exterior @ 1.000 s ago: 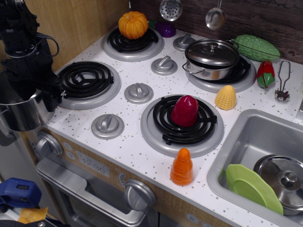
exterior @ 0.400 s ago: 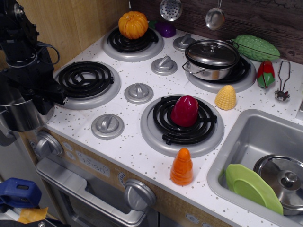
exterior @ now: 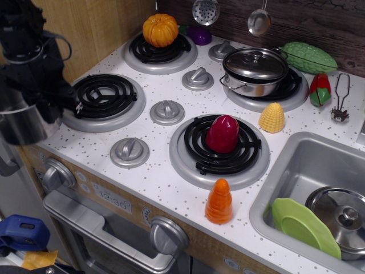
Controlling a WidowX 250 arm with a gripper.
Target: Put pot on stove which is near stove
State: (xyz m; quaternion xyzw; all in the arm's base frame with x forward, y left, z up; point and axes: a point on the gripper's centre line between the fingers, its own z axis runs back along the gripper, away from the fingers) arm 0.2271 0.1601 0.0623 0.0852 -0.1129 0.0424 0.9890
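The shiny lidless steel pot (exterior: 21,123) hangs off the stove's left edge, beside the front-left corner and above the front panel. My black gripper (exterior: 43,109) is at the pot's right rim and appears shut on it; the fingertips are hard to make out against the dark arm. The stove (exterior: 155,171) has a white speckled top with four black coil burners. The front-left burner (exterior: 104,97), just right of the pot, has nothing on it.
An orange pumpkin (exterior: 160,29) sits on the back-left burner, a lidded steel pot (exterior: 255,69) on the back-right, a red vegetable (exterior: 222,134) on the front-right. An orange toy (exterior: 219,201), corn (exterior: 272,117) and a green gourd (exterior: 308,57) stand around. The sink (exterior: 311,154) holds a green plate (exterior: 302,225).
My gripper and the pot have risen, and the pot now hangs higher beside the stove's left edge. Nothing on the stove has moved.
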